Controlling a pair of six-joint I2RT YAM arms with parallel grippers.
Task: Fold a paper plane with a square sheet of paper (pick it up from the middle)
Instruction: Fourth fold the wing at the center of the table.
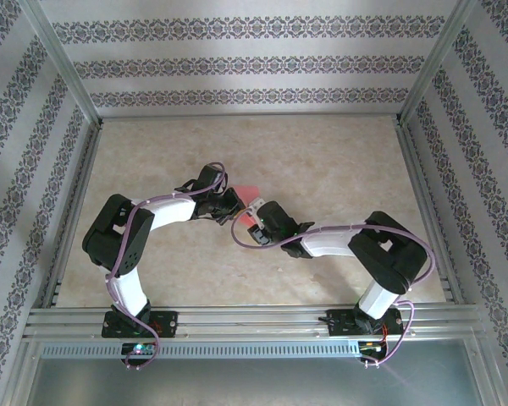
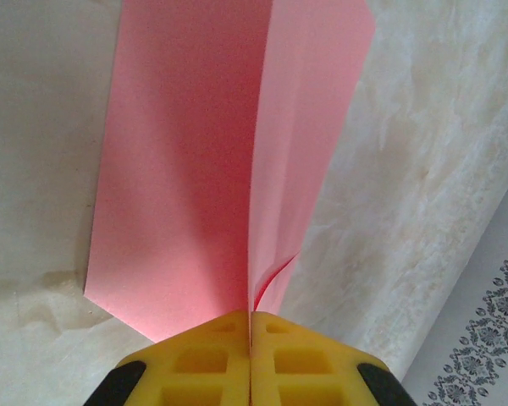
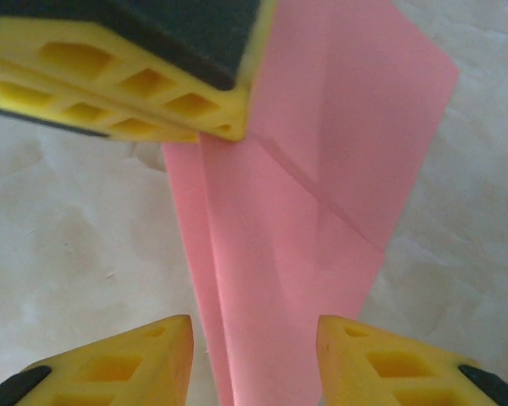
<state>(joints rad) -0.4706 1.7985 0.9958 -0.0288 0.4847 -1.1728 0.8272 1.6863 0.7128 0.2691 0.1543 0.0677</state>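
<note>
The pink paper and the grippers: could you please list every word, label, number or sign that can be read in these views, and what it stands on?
None: no word, number or label can be read in any view.
The pink paper is plain.
The yellow fingers of the left gripper and the right gripper carry no marking.
The wallpaper has ornament only, no letters.

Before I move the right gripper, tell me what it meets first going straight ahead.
The folded pink paper, between the open fingers of the right gripper; behind it, likely the left gripper pinching that paper. Depth unclear.
</note>
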